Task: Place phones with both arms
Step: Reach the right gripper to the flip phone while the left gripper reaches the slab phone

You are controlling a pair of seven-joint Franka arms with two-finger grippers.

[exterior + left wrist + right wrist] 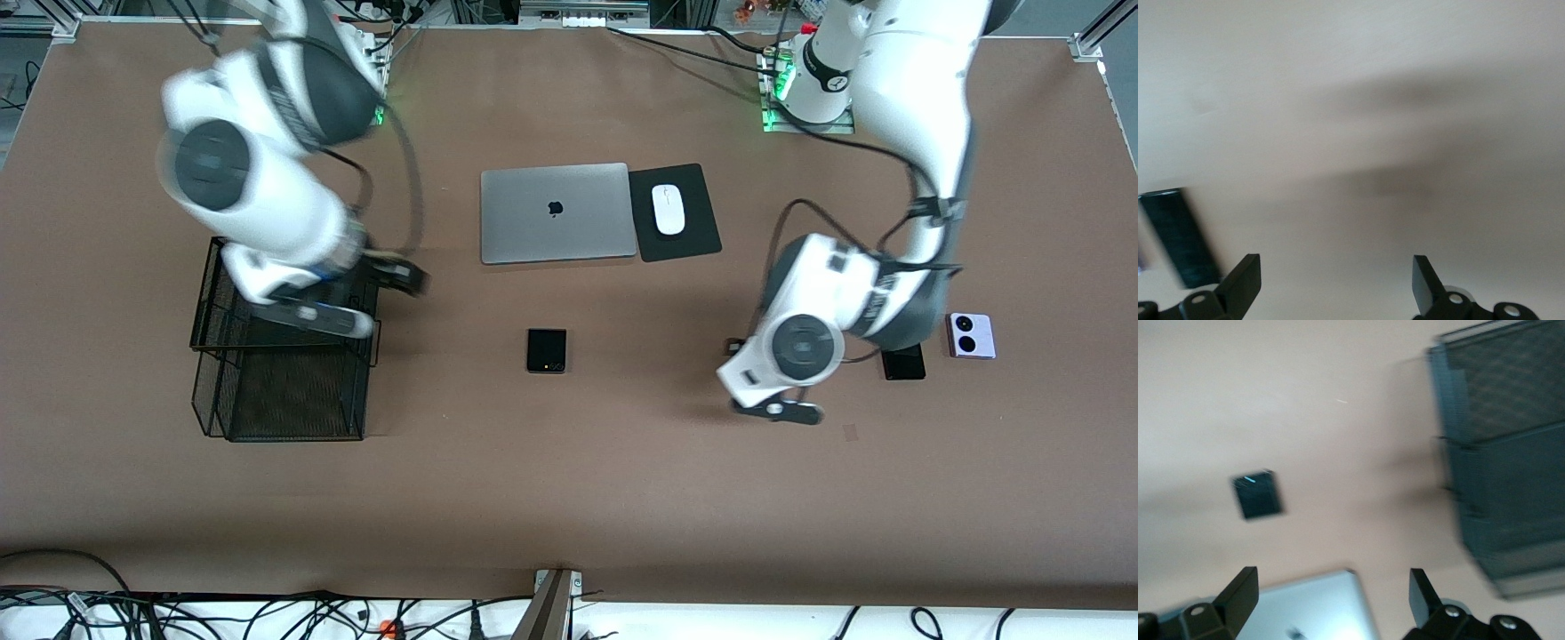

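Spanning the tabletop (569, 498), both arms hang with fingers spread and empty — right gripper (1331, 600) beside the mesh tray (280, 356), left gripper (1337, 283) over bare tabletop next to the long black phone (904, 363). The lilac phone (971, 335) lies just past it toward the left arm's end; the folded black phone (546, 350) lies mid-table between both arms.

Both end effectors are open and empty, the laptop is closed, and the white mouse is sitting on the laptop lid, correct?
Not quite. In the front view the white mouse sits on the black mouse pad beside the closed laptop, not on its lid. The left end effector and right end effector are open and empty.
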